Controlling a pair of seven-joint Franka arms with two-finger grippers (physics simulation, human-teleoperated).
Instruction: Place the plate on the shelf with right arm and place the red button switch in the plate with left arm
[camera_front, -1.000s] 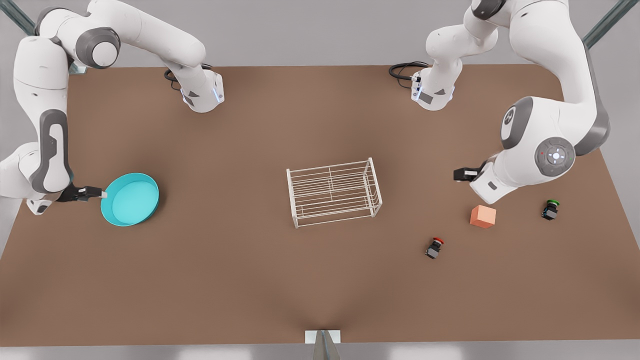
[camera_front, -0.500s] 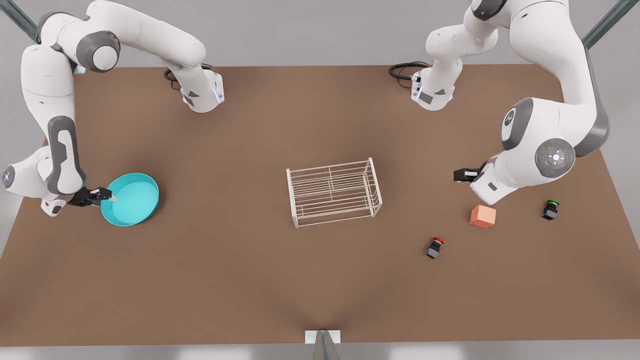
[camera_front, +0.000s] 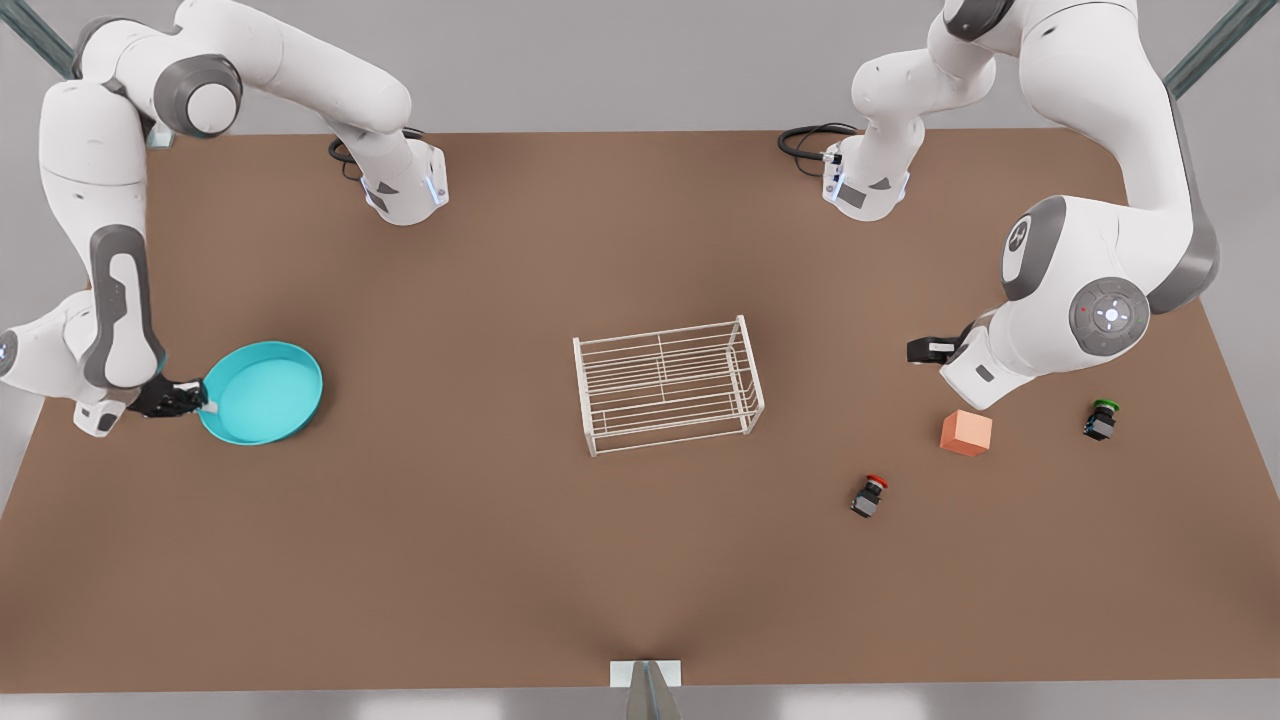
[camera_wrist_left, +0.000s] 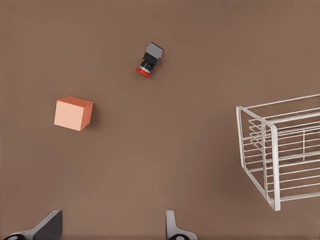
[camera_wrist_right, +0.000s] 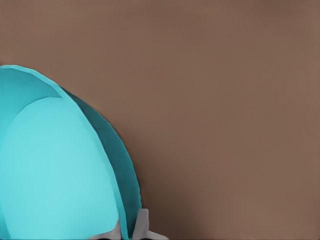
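We pinch the plate by its rim in the right gripper, well apart from the shelf, while our left gripper waits, fingers spread and empty, near the red button switch.

Bright even light, soft faint shadows under objects, no glare, sharp throughout
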